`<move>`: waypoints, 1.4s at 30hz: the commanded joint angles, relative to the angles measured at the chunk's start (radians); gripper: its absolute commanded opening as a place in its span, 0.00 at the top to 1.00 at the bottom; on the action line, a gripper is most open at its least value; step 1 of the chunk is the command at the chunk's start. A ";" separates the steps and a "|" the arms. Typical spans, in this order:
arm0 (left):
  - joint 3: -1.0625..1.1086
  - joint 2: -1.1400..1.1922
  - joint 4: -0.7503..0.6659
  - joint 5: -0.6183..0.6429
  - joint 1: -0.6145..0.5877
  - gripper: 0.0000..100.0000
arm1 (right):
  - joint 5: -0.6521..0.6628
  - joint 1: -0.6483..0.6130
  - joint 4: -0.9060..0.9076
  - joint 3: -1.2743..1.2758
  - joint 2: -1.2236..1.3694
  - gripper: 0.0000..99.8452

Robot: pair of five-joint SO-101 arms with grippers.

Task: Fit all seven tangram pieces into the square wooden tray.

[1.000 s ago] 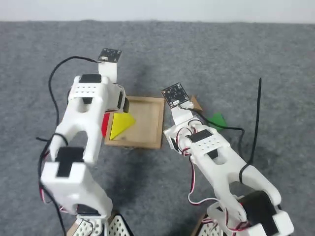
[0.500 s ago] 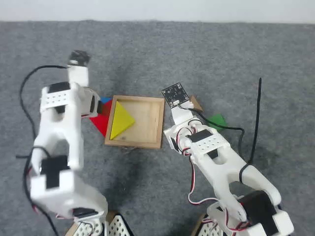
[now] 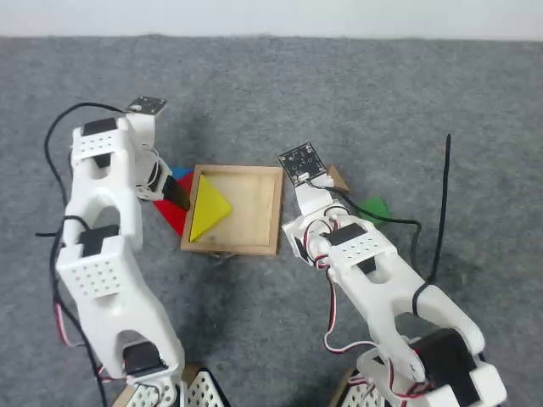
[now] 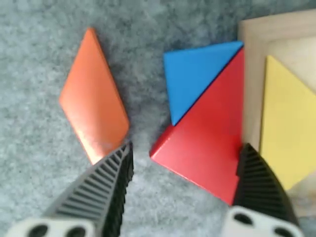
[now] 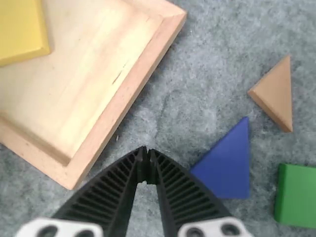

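- Grey, felt-like tabletop point(image 3: 382, 93) carries everything, with both arms rising from its near edge and a pale wall behind the far edge.
- Nearest of the task's things, the square wooden tray point(image 3: 254, 208) lies flat between the two arms, most of its floor bare.
- One piece is home: the yellow triangle point(image 3: 206, 210) lies flat inside the tray, against its left wall.
- Just right of the tray, the right claw point(image 5: 146, 150) hangs low over bare tabletop with its fingers pressed together and nothing between them.
- Right of that claw lie three loose pieces, apart from each other: a dark blue triangle point(image 5: 227, 165) closest to it, a green square point(image 5: 296, 195) beyond that, and a tan triangle point(image 5: 276, 96) farther back.
- Left of the tray, the left claw point(image 4: 185, 150) is spread wide over the red triangle point(image 4: 210, 148), one finger beyond each side of it, pinching nothing.
- That red triangle lies on the tabletop with one edge along the outside of the tray's left wall.
- A lighter blue triangle point(image 4: 195, 79) lies just beyond it, edge to edge with it.
- An orange parallelogram point(image 4: 94, 111) lies by itself on the side of those two away from the tray.
- By my count, one of seven pieces is placed and six are left, so the task looks barely started; the red triangle seems the next one to go in.
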 commanded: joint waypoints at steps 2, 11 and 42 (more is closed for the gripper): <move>-0.053 0.025 0.008 -0.012 -0.006 0.68 | -0.008 0.024 -0.013 -0.028 -0.005 0.99; -0.047 0.029 0.008 -0.008 0.008 0.68 | -0.008 0.024 -0.012 -0.028 -0.005 0.99; -0.107 0.028 -0.012 -0.255 0.014 0.68 | -0.005 0.024 -0.022 -0.009 -0.013 0.99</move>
